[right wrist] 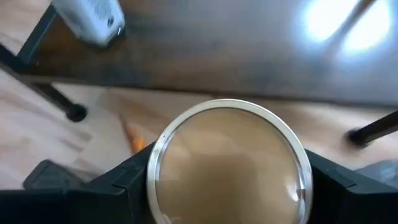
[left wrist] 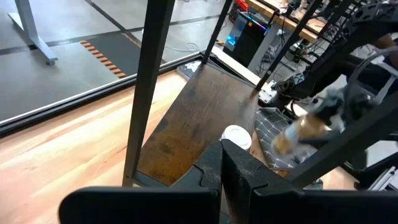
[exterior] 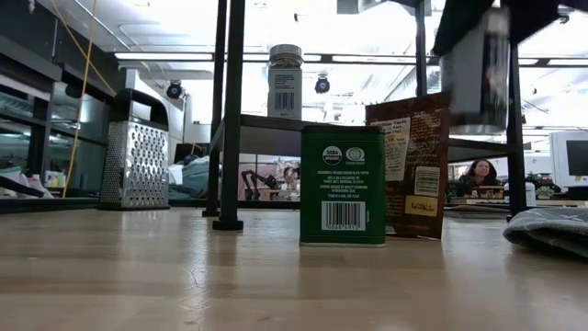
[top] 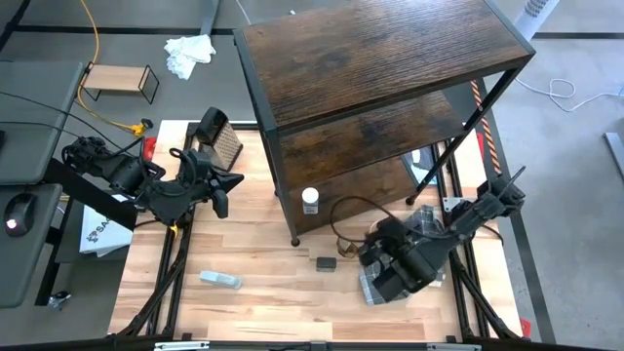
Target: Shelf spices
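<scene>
1. Dark wood-grain shelf [top: 380, 58] in a black frame fills the far middle and right of the table [top: 263, 312].
2. White-capped jar [top: 310, 200] stands upright on the shelf's bottom board, at its near left corner, next to the front leg.
3. Right gripper [right wrist: 227, 180] hangs above the table just in front of the shelf, on the right; its fingers stand wide and clamp a tan-lidded jar [right wrist: 229, 163] by its sides, jar clear of the table in the low view.
4. Green tin [exterior: 343, 185] stands upright on the table in front of the shelf; a reddish-brown packet [exterior: 411, 165] stands upright just behind it to the right. Whether they touch, cannot tell.
5. Left gripper [top: 220, 190] waits left of the shelf, fingers fully closed and holding nothing.
6. Metal box grater [top: 220, 136] stands on the table near the shelf's left side.
7. Clear flat plastic piece [top: 220, 281] lies on the near left table, well apart from the rest.
8. Grey cloth [exterior: 551, 230] lies on the table under the right arm.
</scene>
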Robot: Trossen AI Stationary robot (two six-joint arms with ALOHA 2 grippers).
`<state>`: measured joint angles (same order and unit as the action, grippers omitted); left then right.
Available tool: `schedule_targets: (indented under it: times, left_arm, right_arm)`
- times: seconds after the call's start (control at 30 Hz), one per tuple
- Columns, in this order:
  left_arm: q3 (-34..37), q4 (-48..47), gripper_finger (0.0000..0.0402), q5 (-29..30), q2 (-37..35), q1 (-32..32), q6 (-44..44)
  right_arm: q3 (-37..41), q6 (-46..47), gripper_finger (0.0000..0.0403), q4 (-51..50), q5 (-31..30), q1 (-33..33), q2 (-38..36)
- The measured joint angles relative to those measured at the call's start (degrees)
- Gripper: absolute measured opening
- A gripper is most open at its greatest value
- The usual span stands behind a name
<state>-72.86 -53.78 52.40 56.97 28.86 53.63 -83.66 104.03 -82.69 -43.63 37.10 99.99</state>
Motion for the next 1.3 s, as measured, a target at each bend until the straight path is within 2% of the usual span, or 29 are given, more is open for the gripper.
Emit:
schedule_targets:
  times: [0.2, 0.33, 0.47, 0.67, 0.8, 0.97, 1.2, 1.3]
  left_arm:
    - [0.0, 0.1, 0.0000, 0.2, 0.0, 0.0, 0.3]
    - [0.0, 0.1, 0.0000, 0.4, 0.0, 0.0, 0.4]
    - [0.0, 0.1, 0.0000, 0.4, 0.0, 0.0, 0.3]
    - [0.0, 0.0, 0.0000, -0.2, 0.0, 0.0, 0.3]
    - [0.0, 0.0, 0.0000, -0.4, 0.0, 0.0, 0.3]
    - [0.0, 0.0, 0.0000, -0.4, 0.0, 0.0, -0.1]
    - [0.0, -0.7, 0.0000, -1.6, 0.0, 0.0, -3.2]
    - [0.0, -2.1, 0.0000, -3.9, 0.0, -0.4, -2.8]
  right_arm:
    - [7.0, 4.0, 0.0260, 9.7, 0.7, -1.5, 0.1]
    - [9.8, 5.5, 0.0260, 9.5, 1.1, -3.3, 0.1]
    - [12.2, 4.3, 0.0261, 11.5, 5.8, -5.8, 0.1]
    - [12.9, 2.6, 0.0320, 17.1, 8.9, -7.5, 0.0]
    - [11.5, 1.5, 0.0344, 17.4, 9.9, -8.1, 0.0]
    - [7.7, -5.2, 0.0348, 15.3, 9.9, -8.7, 0.0]
    - [-4.6, -13.0, 0.0349, 1.1, 2.8, -8.6, 0.0]
    - [-9.5, -17.5, 0.0349, 1.3, -3.0, -8.8, -0.1]
